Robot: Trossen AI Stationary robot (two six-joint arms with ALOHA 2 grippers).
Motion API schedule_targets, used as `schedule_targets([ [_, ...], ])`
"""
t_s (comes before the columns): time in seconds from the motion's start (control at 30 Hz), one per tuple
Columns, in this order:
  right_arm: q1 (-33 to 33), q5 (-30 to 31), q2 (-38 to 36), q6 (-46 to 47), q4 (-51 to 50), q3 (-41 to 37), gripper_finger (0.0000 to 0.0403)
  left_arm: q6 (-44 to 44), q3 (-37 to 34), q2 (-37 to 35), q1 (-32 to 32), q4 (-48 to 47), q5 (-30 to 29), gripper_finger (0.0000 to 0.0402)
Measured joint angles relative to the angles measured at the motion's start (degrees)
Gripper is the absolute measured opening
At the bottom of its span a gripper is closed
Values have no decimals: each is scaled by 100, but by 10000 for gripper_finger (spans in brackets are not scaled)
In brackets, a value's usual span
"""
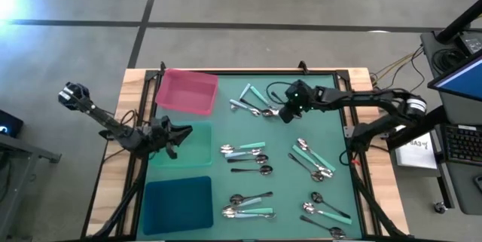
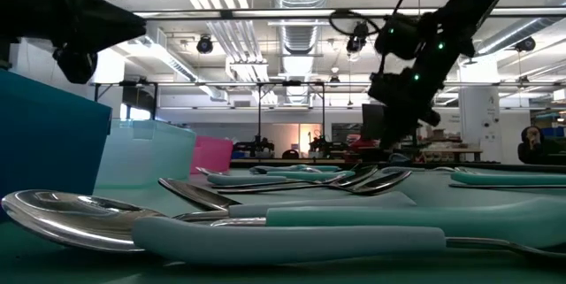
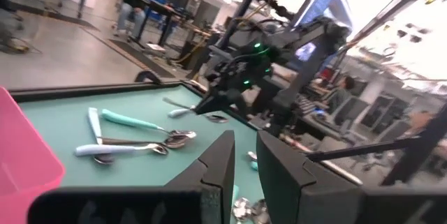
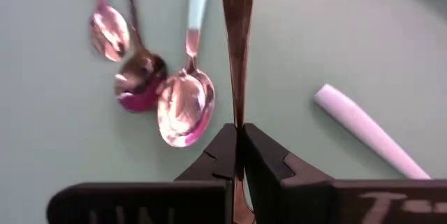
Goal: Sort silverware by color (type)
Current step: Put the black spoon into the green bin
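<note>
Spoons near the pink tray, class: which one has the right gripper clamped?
The all-silver spoon, pinched by its handle in the right gripper. The mint-handled spoons beside it lie free on the mat.

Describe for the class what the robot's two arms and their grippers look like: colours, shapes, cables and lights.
Both arms are dark, slim, jointed tubes with black cables running along them. The right gripper has two flat, blocky black fingers with stepped inner edges; the left gripper has the same black angular fingers. Small green lights glow on the right arm's wrist.

spoons (image 4: 183,109): glossy metal, some matt teal plastic handles | mat (image 1: 286,197): matt green | tray (image 1: 186,91): smooth pink plastic
</note>
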Motion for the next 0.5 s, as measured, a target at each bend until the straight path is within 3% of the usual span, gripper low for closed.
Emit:
schedule_targets([
  [0.1, 15, -153, -329, -4, 109, 0, 9, 58, 271, 492, 322, 23, 206, 45],
  [0.3, 158, -635, -628, -104, 600, 0, 9, 677, 1084, 1675, 1002, 20, 1295, 49],
  [0.5, 543, -1184, -610, -395, 1377, 2, 9, 1207, 2024, 2974, 1518, 10, 1517, 78],
])
